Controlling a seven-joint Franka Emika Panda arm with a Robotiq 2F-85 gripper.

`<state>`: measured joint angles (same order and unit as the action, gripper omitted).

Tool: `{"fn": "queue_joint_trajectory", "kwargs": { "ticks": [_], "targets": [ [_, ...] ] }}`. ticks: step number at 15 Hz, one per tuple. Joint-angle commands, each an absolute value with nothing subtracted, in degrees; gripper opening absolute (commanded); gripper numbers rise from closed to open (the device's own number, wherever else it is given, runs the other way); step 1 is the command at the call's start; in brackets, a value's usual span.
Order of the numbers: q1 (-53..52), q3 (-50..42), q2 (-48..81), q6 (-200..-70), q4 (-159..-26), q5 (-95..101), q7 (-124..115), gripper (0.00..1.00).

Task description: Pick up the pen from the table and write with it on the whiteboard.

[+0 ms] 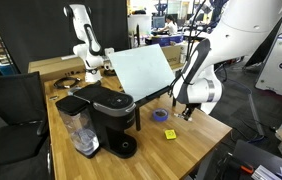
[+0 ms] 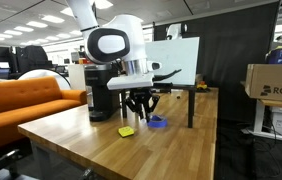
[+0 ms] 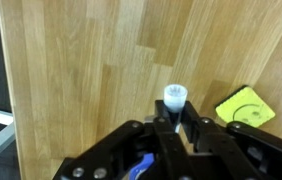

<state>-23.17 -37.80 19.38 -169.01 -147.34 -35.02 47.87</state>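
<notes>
The pen (image 3: pixel 173 98) shows in the wrist view as a pale round end standing up between my fingers. My gripper (image 3: pixel 172 122) is shut on the pen. In both exterior views the gripper (image 1: pixel 188 108) (image 2: pixel 139 108) hangs just above the light-wood table (image 1: pixel 171 150) (image 2: pixel 151 155), in front of the tilted whiteboard (image 1: pixel 141 70) (image 2: pixel 176 52). The pen shows as a small white stick in the exterior views.
A yellow square note (image 3: pixel 244 106) (image 1: pixel 170 134) (image 2: pixel 126 131) and a blue tape roll (image 1: pixel 160 115) (image 2: pixel 157 123) lie on the table by the gripper. A black coffee maker (image 1: pixel 106 115) stands near the table's end. A white arm (image 1: pixel 84 40) stands behind.
</notes>
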Motion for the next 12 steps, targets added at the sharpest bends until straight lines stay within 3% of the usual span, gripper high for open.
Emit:
{"fn": "queue_joint_trajectory", "kwargs": {
  "ticks": [1, 4, 7, 8, 12],
  "targets": [
    [-34.5, -52.1, 18.1, -157.5, -140.6, -22.5, 35.7, 0.05],
    [-41.6, -60.6, 14.9, -146.5, -131.3, -12.4, 26.2, 0.05],
    [-45.0, -63.4, 11.4, -137.1, -124.2, -7.3, 21.1, 0.05],
    [-35.1, -52.7, 6.6, -135.5, -122.8, 0.8, 15.3, 0.05],
    [-22.4, -37.6, 3.3, -128.5, -120.0, 5.0, 12.3, 0.05]
  ]
}}
